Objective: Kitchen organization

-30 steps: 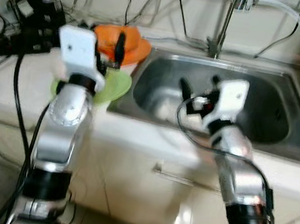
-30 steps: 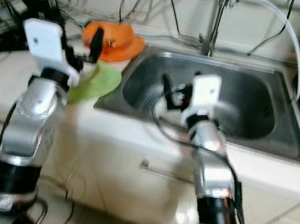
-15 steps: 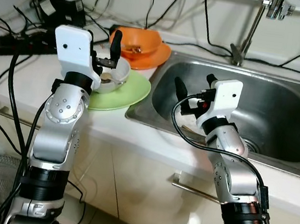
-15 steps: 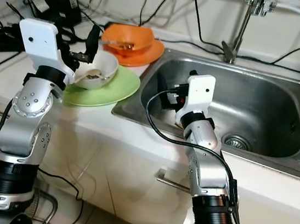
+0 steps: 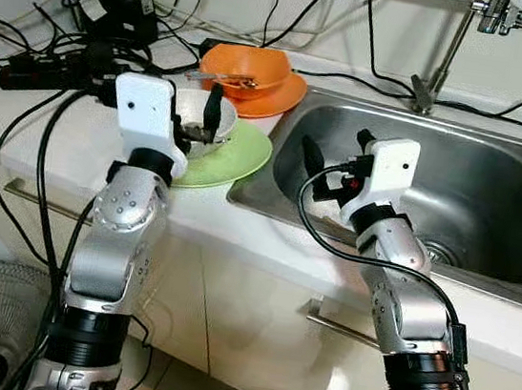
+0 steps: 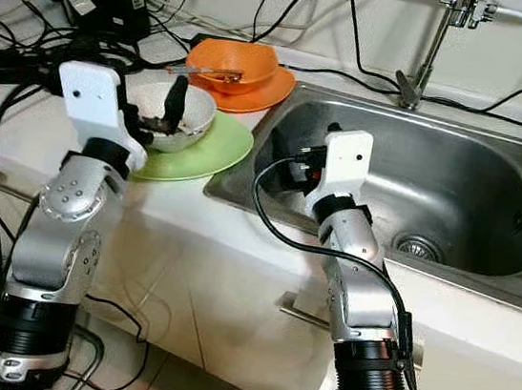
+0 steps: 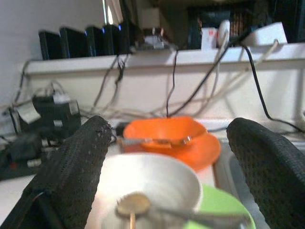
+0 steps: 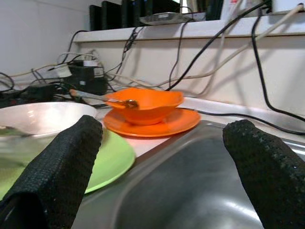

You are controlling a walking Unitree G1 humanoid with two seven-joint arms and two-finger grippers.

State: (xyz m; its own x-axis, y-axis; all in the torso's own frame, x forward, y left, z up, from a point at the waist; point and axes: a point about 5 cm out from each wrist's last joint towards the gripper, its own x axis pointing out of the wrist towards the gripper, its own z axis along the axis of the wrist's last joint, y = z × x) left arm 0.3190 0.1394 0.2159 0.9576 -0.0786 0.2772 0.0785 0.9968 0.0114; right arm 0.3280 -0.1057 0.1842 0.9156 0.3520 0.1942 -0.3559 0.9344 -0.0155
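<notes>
While the left gripper (image 5: 197,121) hovers in front of the white bowl (image 6: 161,115) on the green plate (image 6: 211,152) near the counter's front edge, fingers spread, a skewed closure could tip it. Right gripper (image 5: 333,156), spread, hovers above the sink (image 6: 475,175), holding nothing.

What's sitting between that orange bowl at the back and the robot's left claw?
A white bowl with a spoon in it, resting on a green plate, lies between the orange bowl and the open left gripper; the left wrist view shows this best.
</notes>
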